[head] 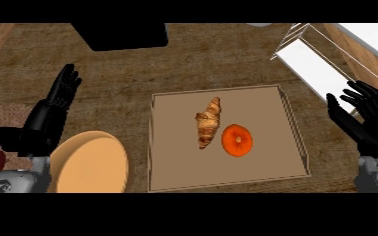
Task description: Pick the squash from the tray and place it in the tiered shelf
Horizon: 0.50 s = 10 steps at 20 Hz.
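Flanking the tray, each robot hand, left and right, rests spread, fingers up.

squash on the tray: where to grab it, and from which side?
Grip the squash across its round body, coming from above and the right with the right hand. It lies low in the tray, whose rim likely blocks a level approach, and the croissant sits close on its left.

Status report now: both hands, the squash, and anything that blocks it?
Left hand open, resting at left edge; right hand open at right. Squash on tray, untouched. Croissant close beside it; shelf upper right.
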Available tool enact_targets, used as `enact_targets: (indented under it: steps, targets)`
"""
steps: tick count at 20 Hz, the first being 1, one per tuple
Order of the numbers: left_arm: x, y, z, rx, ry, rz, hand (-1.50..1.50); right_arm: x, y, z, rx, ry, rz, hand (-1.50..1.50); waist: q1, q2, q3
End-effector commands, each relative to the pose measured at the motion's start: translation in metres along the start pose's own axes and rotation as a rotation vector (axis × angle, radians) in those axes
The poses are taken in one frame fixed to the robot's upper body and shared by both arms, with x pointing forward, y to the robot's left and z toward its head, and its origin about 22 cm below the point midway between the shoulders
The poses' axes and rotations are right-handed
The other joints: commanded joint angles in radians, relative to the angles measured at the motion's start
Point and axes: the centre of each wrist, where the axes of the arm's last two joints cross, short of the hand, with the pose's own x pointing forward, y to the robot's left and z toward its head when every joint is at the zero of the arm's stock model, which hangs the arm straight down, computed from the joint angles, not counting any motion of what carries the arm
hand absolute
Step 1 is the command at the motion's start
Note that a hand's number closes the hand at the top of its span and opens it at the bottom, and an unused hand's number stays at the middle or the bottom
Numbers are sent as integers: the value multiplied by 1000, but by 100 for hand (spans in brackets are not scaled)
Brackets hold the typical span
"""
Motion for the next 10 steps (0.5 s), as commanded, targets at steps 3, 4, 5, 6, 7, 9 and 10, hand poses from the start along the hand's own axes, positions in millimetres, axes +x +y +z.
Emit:
enact_targets:
  steps: [3,4,5,6,7,9,10]
  targets:
    - [-18,-21,7,-49,101,-27,0,-60,-9,62,-469,3,213,-150,12,-20,5]
    - [-9,-22,3,-40,98,-12,0,-61,6,86,-495,-6,182,-150,20,-29,6]
    - [-16,-41,6,-53,105,-10,0,-54,13,88,-556,-45,154,-150,25,-26,6]
    - [-22,-41,4,-47,116,-16,0,-45,22,107,-563,-69,104,-150,21,-28,5]
    - [-19,-36,2,-74,103,-19,0,-47,14,118,-558,-112,93,-150,50,-26,7]
    - [-1,-57,-7,-99,98,-21,0,-34,24,150,-442,-100,41,-150,69,-25,6]
    - [-11,-68,-10,-98,111,-20,0,-35,25,156,-340,-68,39,-150,73,-22,6]
